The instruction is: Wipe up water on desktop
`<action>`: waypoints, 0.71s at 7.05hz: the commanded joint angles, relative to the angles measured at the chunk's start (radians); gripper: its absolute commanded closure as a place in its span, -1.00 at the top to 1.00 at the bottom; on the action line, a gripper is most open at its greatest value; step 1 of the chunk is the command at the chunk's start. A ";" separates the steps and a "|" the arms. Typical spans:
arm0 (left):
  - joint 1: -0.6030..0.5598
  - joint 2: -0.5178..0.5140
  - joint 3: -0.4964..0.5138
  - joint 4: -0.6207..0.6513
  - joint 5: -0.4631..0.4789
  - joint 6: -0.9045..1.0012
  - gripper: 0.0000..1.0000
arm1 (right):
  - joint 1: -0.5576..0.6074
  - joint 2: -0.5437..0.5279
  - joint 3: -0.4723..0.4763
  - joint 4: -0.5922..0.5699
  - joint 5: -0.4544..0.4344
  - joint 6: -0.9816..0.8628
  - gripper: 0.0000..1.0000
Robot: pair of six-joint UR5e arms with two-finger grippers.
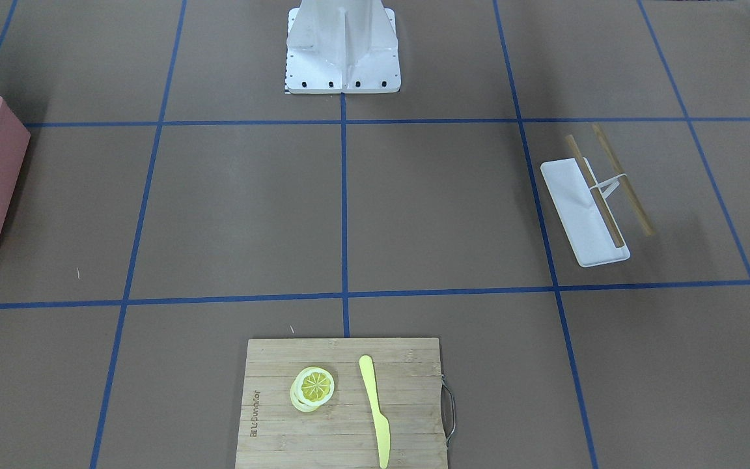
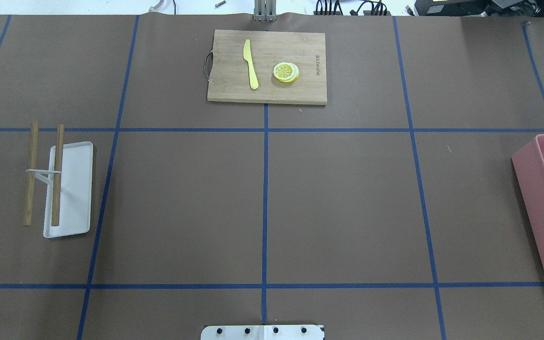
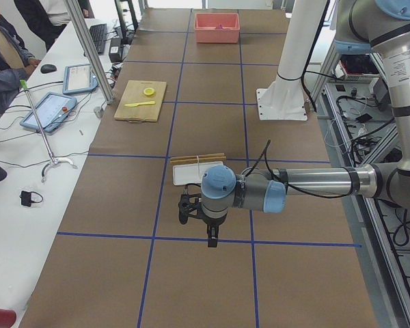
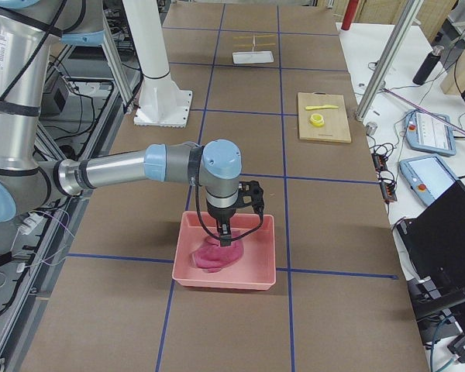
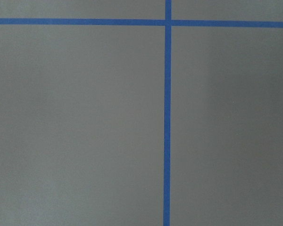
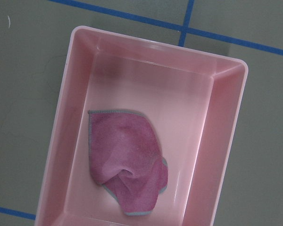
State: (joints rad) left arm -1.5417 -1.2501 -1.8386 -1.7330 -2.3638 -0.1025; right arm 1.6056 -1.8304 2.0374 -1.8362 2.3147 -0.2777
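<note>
Across the whole scene the desktop (image 2: 182, 203) spreads flat and brown, cut into big rectangles by blue tape (image 2: 265, 208), and everything else rests on it.

At its right end we see a pink bin (image 6: 61, 141) with a crumpled pink cloth (image 6: 127, 160) lying on its floor. The right gripper (image 4: 225, 235) hangs over the bin, pointing down above the cloth. We find it in the side view only, so we cannot tell how its jaws stand, but they are not touching the cloth.

At the left end the left gripper (image 3: 211, 239) points down over bare brown surface near a tape line, on the outer side of a white tray (image 2: 76, 189). We catch it from the side alone, so we cannot tell whether its jaws are apart or together. Its wrist camera looks at plain desktop with a tape crossing.

Two wooden sticks (image 2: 56, 174) sit side by side on a white wire stand, one over the tray, one just beyond its outer edge.

At the middle of the far edge lies a bamboo board (image 2: 225, 89). On it are a yellow knife (image 2: 250, 63) and a lemon (image 2: 285, 72) cut in slices, near each other but apart.
</note>
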 commanded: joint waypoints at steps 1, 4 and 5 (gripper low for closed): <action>0.002 -0.003 -0.004 -0.002 0.001 0.000 0.96 | 0.023 -0.018 0.001 0.000 0.003 -0.008 1.00; 0.000 -0.002 -0.014 -0.003 -0.002 0.000 0.96 | 0.042 -0.006 0.004 0.000 0.005 -0.008 1.00; 0.002 -0.009 -0.016 -0.005 0.000 0.000 0.96 | 0.042 -0.006 0.003 0.000 0.005 -0.008 1.00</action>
State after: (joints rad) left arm -1.5411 -1.2538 -1.8514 -1.7363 -2.3648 -0.1028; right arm 1.6465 -1.8364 2.0403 -1.8362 2.3174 -0.2850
